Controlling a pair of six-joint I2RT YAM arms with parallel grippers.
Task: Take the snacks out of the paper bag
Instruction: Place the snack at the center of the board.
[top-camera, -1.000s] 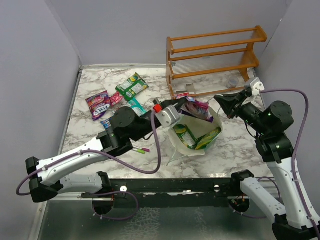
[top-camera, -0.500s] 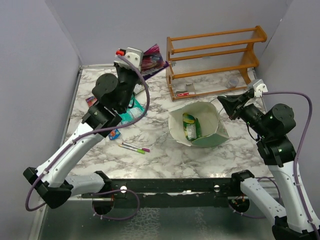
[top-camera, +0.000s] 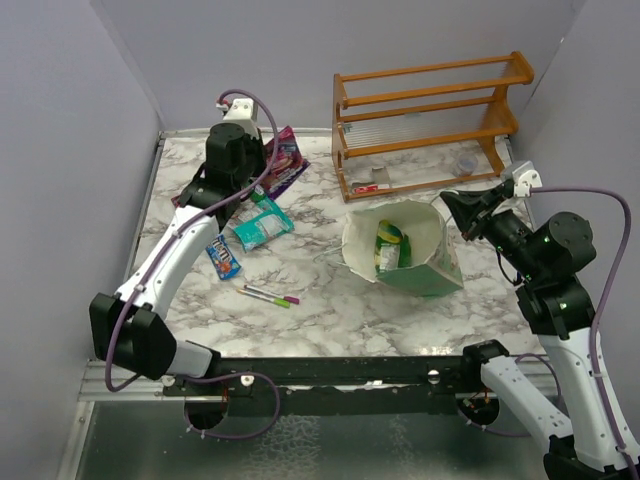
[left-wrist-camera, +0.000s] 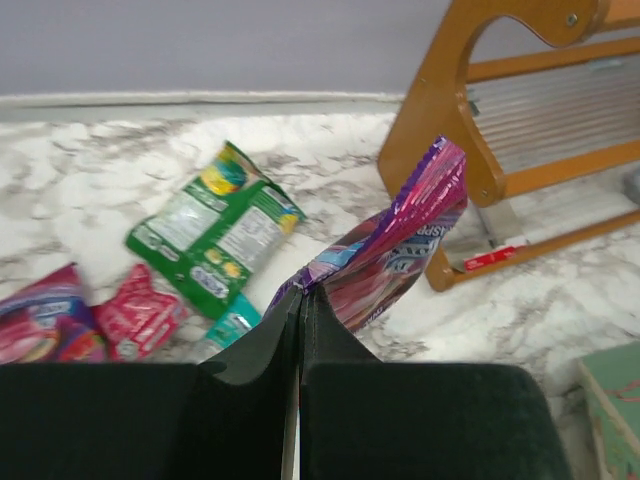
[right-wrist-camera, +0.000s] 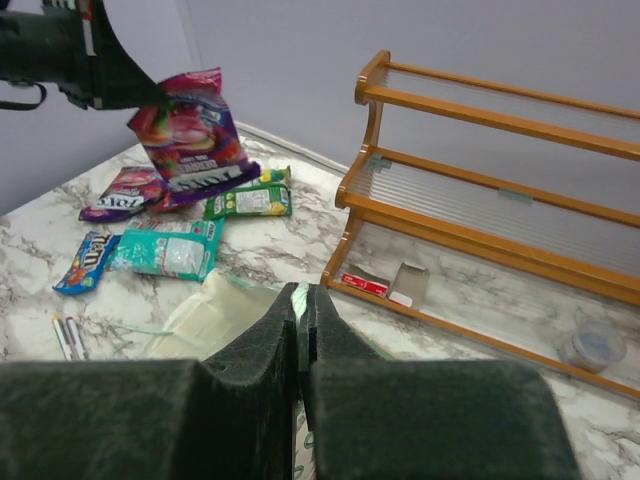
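"What has moved?"

"The left hand (left-wrist-camera: 300, 300) has swung away from the paper bag (top-camera: 420, 278) to the desk's (top-camera: 330, 310) 11 o'clock. It is pinched on a purple-pink packet (left-wrist-camera: 400, 235) hanging above the desk."

"And the other?"

"The right hand (right-wrist-camera: 302, 300) stays clamped on the bag's handle at 3 o'clock. A yellow-green packet (top-camera: 388, 245) sits inside the bag. A teal packet (top-camera: 262, 225) and a blue packet (top-camera: 224, 257) lie near 9 o'clock."
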